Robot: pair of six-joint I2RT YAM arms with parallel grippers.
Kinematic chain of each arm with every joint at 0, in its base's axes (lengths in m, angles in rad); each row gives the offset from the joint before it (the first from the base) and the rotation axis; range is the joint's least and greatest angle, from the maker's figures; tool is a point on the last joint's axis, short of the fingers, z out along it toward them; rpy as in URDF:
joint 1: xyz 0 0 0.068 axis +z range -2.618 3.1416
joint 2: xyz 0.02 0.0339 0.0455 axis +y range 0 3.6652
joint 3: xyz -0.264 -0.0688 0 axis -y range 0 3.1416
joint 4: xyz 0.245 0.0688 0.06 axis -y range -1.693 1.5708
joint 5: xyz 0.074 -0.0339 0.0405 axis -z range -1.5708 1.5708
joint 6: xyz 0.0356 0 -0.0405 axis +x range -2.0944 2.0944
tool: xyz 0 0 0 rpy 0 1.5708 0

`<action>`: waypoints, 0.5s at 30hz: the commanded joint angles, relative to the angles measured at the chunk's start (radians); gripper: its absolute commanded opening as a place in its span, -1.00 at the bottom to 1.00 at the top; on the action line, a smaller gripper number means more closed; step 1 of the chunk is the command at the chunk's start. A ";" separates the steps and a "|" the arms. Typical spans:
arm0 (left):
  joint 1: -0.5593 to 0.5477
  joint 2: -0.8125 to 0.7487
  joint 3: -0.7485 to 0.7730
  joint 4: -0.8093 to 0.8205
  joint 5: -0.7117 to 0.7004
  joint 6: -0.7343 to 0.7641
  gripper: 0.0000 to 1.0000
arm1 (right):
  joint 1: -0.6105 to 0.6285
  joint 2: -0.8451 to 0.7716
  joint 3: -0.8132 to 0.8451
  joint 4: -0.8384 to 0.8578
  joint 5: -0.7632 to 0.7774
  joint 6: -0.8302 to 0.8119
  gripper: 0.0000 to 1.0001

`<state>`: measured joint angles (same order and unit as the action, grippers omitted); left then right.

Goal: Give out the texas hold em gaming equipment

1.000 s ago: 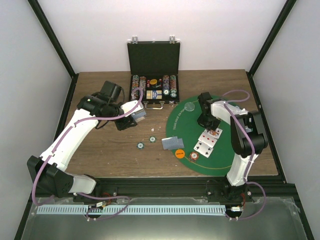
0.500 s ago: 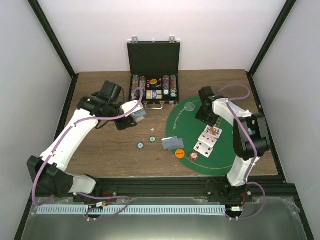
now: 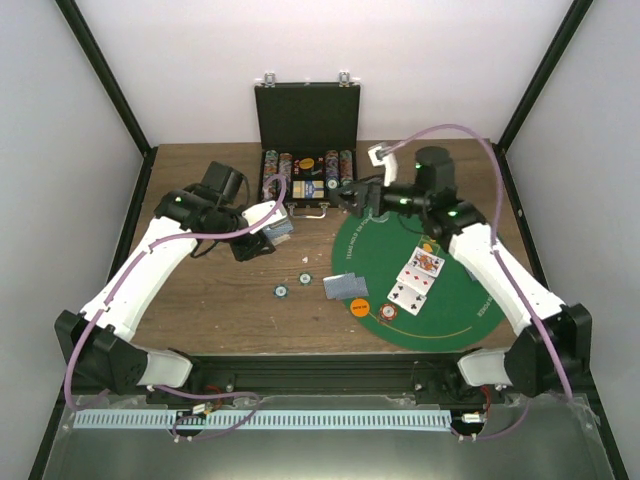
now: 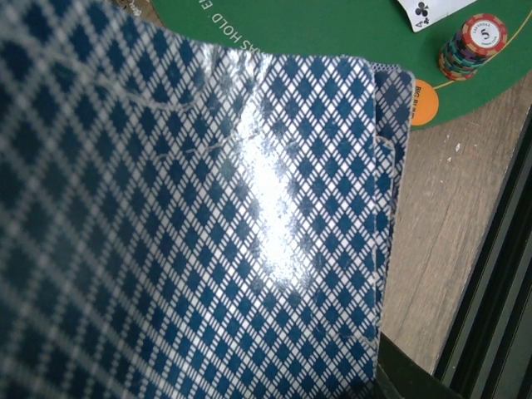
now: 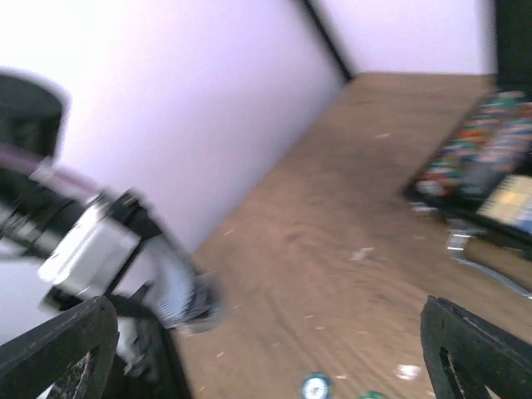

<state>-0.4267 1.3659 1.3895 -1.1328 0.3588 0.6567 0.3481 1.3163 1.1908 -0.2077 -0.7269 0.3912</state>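
Note:
My left gripper [image 3: 262, 240] is shut on a deck of blue-backed playing cards [image 3: 281, 228], held over the wood left of the mat. Their diamond-patterned back [image 4: 208, 233] fills the left wrist view and hides the fingers. My right gripper [image 3: 350, 195] hangs open and empty near the case's front edge; in its blurred wrist view the black fingers [image 5: 58, 349] stand far apart. On the green mat [image 3: 470, 300] lie face-up cards [image 3: 425, 263] [image 3: 408, 292] and a chip stack [image 3: 388, 314]. An orange disc [image 3: 360, 307] and face-down cards [image 3: 345, 286] sit at its left edge.
The black case [image 3: 307, 115] stands open at the back, chips and a card box in its tray [image 3: 307, 182]. Two teal chips [image 3: 282, 291] [image 3: 304, 278] lie on the wood. The left wrist view also catches the chip stack [image 4: 474, 46] and orange disc [image 4: 422, 104].
My right arm has swung up off the mat and left toward the case, and its jaws have opened wide. The left arm and its cards have not moved.

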 commanded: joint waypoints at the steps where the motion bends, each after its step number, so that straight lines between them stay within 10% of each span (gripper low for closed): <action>1: 0.002 0.003 0.036 -0.008 0.033 -0.003 -0.26 | 0.119 0.077 -0.022 0.175 -0.246 -0.047 1.00; 15: 0.002 0.002 0.047 -0.027 0.075 0.002 -0.26 | 0.242 0.328 0.154 0.157 -0.301 -0.090 1.00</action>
<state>-0.4267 1.3682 1.4120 -1.1538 0.4057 0.6567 0.5613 1.6367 1.2781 -0.0826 -0.9848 0.3252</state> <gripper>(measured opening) 0.371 0.998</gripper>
